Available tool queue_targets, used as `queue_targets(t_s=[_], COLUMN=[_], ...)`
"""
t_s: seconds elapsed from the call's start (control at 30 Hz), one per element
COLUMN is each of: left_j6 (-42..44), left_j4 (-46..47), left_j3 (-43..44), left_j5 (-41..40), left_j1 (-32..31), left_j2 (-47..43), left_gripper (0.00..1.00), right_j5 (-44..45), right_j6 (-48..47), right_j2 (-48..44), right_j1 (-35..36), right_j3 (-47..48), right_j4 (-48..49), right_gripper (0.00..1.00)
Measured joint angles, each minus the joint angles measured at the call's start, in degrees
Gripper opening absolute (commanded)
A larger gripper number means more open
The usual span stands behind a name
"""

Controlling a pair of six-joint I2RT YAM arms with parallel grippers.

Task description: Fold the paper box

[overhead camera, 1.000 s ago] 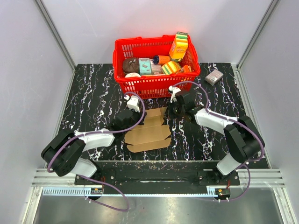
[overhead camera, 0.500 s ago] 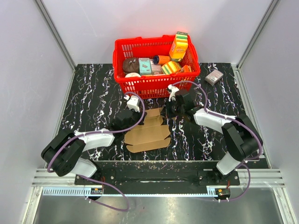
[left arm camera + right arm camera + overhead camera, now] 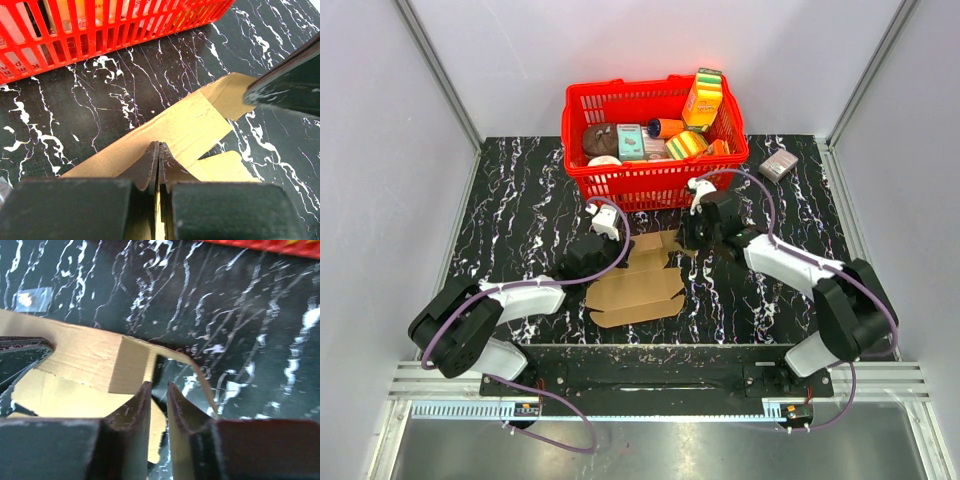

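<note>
Two grippers: both were low on the table [image 3: 520,220], one at each side of the box [image 3: 638,285].
Left gripper [image 3: 159,150]: clenched tight at the box's left edge. A thin tan strip showed between the fingers, so it probably pinched a raised panel, though the wrist view was too close to be sure.
Box: a flat brown die-cut sheet lying mid-table between the arms. Its near flaps were down and its left side was lifted toward the left wrist.
Handling: judged light, thin and springy, stiff across the panels and weak along the creases. It would likely skate on the glossy table if pushed unpinned, and would dent under a hard squeeze.
Hold: best at a flap edge close to a crease, with one side pinned while the other is turned.
Right gripper [image 3: 157,390]: its jaws were parted a little, with nothing seen between them. The tips sat just behind an upturned flap [image 3: 131,371] at the box's far right corner.
Basket [image 3: 640,185]: red, filled with packages [image 3: 703,98], and just beyond the box. Its front wall stood near both wrists and left little room to swing a flap away.
Small box [image 3: 779,165]: at the far right, well apart from the work and no hindrance.
</note>
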Motion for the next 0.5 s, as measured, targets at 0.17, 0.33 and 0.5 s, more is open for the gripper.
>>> queue_targets(t_s=[0.17, 0.33, 0.5], left_j6=[0.0, 0.0, 0.0], left_j4=[0.0, 0.0, 0.0], left_j3=[0.0, 0.0, 0.0], left_j5=[0.0, 0.0, 0.2], left_j1=[0.0, 0.0, 0.0], left_j2=[0.0, 0.0, 0.0], left_gripper=[0.00, 0.00, 0.00], right_j5=[8.5, 12.5, 10.4], right_j6=[-4.8, -9.7, -14.2], right_j2=[-5.3, -6.7, -6.4], right_j1=[-0.2, -1.0, -3.0], right_j3=[1.7, 2.8, 2.8], right_j4=[-5.3, -8.9, -12.4], right_gripper=[0.49, 0.55, 0.56])
